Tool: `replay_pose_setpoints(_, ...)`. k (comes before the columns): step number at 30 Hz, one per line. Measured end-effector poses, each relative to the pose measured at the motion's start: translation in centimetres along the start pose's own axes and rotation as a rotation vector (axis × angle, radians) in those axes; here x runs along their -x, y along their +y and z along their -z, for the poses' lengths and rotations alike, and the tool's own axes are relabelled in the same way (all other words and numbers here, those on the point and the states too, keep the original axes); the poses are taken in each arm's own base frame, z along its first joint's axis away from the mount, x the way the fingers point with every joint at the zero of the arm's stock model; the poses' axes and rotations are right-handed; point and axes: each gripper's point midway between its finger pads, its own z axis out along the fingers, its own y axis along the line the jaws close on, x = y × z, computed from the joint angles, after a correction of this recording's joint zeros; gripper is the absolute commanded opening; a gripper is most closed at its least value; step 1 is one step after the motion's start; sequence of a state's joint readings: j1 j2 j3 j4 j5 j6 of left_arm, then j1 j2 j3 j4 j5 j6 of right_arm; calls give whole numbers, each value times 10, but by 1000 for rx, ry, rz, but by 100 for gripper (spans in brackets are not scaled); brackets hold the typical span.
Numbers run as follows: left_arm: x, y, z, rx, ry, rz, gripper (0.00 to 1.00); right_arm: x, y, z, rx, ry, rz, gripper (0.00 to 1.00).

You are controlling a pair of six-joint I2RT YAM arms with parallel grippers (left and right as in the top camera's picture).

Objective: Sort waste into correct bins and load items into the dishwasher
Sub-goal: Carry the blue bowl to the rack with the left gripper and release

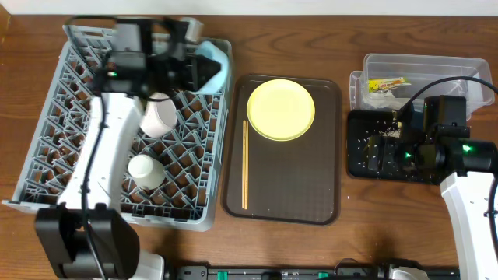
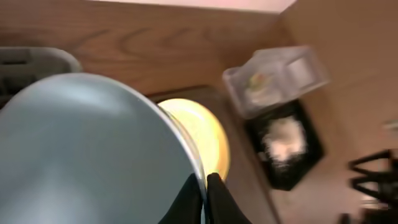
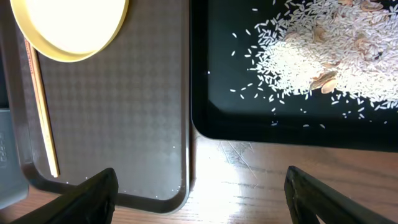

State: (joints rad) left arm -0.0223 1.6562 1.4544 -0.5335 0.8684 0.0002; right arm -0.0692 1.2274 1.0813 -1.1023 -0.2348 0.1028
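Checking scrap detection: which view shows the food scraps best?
Right wrist: the food scraps lie sharp and close in the black tray. Overhead shows only small specks; left wrist, a blurred pale heap.

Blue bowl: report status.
Left gripper shut on light blue bowl, over dish rack's far corner. Right gripper open, empty, by black tray. Plate, chopsticks on brown tray.

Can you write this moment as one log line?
left jaws: shut on light blue bowl over grey plastic dish rack | right jaws: open, empty

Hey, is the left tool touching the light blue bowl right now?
Touching. The left wrist view shows the left tool pinched shut on the rim of the light blue bowl.
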Motion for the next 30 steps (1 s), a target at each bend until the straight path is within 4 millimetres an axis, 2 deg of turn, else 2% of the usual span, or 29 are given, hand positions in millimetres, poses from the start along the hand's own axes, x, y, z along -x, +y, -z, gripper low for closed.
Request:
replay_pose_setpoints(6,1,22,15,-176,-21,114,6,-2,0,0,-1,7,-2,83)
replay_pose_setpoints(14,-7,56,10,-346,-17,277,6,-3,0,0,-1,11,-3,83)
replay_pose_setpoints(20,-16,88,6,-398,-19,403,6,-4,0,0,-2,15,-4,82)
replay_pose_setpoints(24,-17,109,16,-407,-46,468,7,-4,0,0,-2,15,-4,82)
replay_pose_setpoints(26,-16,116,23,-411,-63,483,12,-4,0,0,-2,15,-4,82)
replay_pose_setpoints(30,-19,138,33,-363,-90,527,13,-4,0,0,-2,15,-4,82)
